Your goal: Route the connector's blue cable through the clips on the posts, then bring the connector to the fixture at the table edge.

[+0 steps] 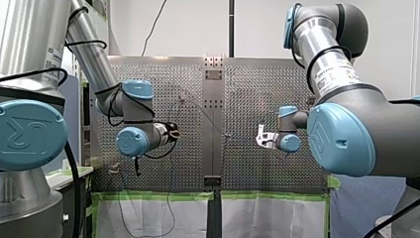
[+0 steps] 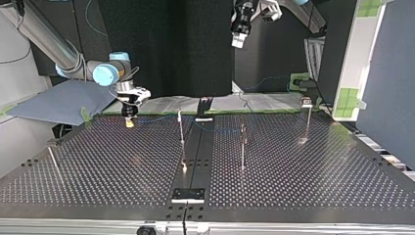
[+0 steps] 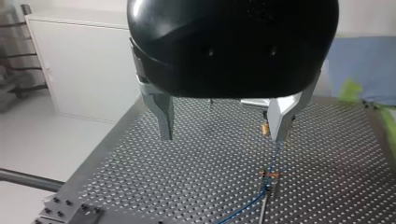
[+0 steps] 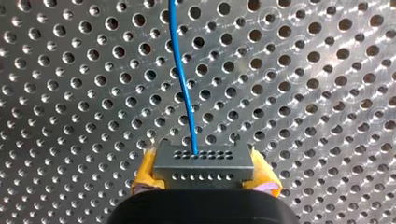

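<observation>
In the right wrist view my right gripper [image 4: 204, 179] is shut on the grey connector [image 4: 204, 161], one yellow pad [image 4: 145, 175] on each side. The blue cable [image 4: 182, 79] leaves the connector's face and runs ahead over the perforated plate. In the top view this gripper [image 2: 129, 121] hangs low at the far left of the table, and the cable [image 2: 156, 117] stretches from it towards the first post [image 2: 181, 128]. My left gripper [image 3: 223, 135] stands open with nothing between its metal fingers, high above the table [image 2: 239, 40]. Ahead of it a clip post [image 3: 268, 175] carries the cable [image 3: 250, 206].
Two more posts [image 2: 242, 143] [image 2: 307, 120] stand to the right of the first in the top view. A black fixture [image 2: 188, 195] sits at the near table edge, another [image 2: 204, 105] at the far edge. A thin rod [image 2: 52, 161] stands at the left.
</observation>
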Robot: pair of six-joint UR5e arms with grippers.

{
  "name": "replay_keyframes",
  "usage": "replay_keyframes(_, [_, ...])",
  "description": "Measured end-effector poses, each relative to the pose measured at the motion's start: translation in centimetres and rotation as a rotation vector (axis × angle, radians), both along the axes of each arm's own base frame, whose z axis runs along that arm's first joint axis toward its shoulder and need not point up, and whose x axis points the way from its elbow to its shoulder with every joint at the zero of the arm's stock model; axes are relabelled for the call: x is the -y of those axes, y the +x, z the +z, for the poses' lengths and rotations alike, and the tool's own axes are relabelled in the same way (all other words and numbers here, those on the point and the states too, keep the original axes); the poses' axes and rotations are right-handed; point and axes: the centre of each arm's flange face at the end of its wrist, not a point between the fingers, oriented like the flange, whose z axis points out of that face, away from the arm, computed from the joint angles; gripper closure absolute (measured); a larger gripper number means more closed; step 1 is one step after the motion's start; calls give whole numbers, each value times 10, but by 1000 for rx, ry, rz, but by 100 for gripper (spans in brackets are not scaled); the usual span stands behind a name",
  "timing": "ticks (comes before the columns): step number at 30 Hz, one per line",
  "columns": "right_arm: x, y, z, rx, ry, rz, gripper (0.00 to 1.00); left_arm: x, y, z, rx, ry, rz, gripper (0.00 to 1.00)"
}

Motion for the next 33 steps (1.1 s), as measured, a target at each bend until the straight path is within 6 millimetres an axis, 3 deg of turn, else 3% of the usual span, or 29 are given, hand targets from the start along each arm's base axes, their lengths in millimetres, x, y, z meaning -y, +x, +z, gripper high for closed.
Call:
replay_keyframes(19, [2, 1, 4, -4, 3, -4, 100, 1, 3, 3, 28, 8, 12, 0])
replay_keyframes(33, [5, -21, 63, 9, 13, -131, 100, 0, 1, 1, 7, 27, 9, 0])
